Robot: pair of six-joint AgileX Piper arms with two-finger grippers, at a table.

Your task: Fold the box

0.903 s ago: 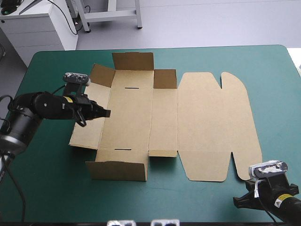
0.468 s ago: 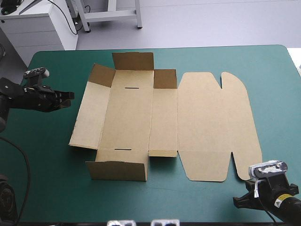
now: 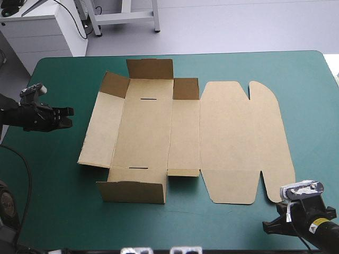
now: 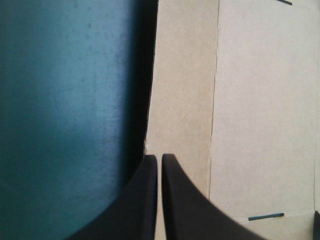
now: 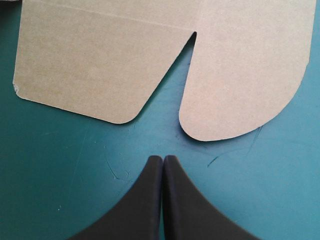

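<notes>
Brown cardboard box sheet [image 3: 185, 132] flat on the teal-green desk [image 3: 238, 63], few walls up; left end effector [image 3: 68, 116] at its 9 o'clock, right end effector [image 3: 266, 227] at 5, both pinched together.

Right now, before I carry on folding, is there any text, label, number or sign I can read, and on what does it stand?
No readable text in any view.
box: plain brown board, no print; only two thin slots cut in it.
yellow sticker on the right arm: too small to read.
teal-green cover: no lettering.
</notes>
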